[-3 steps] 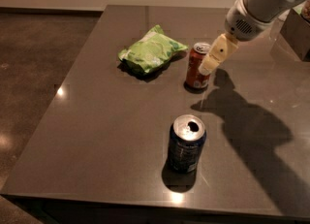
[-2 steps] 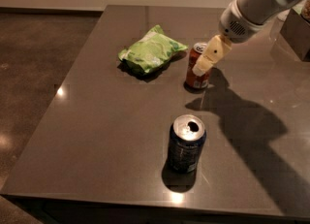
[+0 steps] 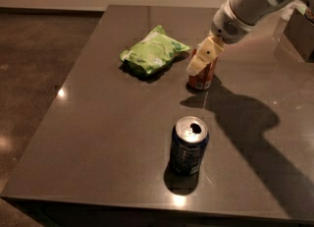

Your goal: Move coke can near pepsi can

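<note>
The coke can (image 3: 204, 79), red-orange, stands upright on the dark table (image 3: 98, 123) at the middle back. My gripper (image 3: 200, 63) comes down from the upper right and sits at the can's top and front side, covering its upper part. The pepsi can (image 3: 188, 147), dark blue with an open silver top, stands upright near the table's front edge, well in front of the coke can and slightly to its left. The two cans stand apart.
A green chip bag (image 3: 153, 52) lies on the table left of the coke can. A dark box-like object (image 3: 300, 30) stands at the far right edge. The arm's shadow falls across the table right of the cans.
My gripper has moved down and left, from beside the coke can's right top to over its top and front. Both cans stand where they were.
</note>
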### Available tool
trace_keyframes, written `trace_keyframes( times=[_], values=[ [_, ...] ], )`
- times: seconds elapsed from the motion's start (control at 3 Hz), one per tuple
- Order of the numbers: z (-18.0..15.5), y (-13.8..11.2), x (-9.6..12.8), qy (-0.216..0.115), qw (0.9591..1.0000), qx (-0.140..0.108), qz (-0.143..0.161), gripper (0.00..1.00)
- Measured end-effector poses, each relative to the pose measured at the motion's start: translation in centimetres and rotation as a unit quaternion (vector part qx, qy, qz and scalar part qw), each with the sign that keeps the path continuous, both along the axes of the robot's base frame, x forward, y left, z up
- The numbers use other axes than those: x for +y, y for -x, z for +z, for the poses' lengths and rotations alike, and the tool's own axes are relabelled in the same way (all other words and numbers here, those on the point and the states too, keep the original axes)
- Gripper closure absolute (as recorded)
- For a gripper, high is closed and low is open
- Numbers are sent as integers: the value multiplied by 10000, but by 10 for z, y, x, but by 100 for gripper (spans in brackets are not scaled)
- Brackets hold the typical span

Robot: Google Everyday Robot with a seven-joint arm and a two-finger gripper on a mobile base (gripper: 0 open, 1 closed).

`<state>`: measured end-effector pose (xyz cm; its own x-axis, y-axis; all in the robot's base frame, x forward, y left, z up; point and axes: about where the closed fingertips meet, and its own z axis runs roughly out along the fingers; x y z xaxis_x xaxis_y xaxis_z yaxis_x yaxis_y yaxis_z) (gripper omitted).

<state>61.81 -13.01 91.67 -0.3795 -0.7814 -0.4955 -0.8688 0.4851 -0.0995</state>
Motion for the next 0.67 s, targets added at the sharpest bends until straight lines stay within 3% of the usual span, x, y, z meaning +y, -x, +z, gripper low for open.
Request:
trace_keyframes(
  times=[0.67],
  values=[
    [7,8,5,-70,9998,53,199,59]
  ],
)
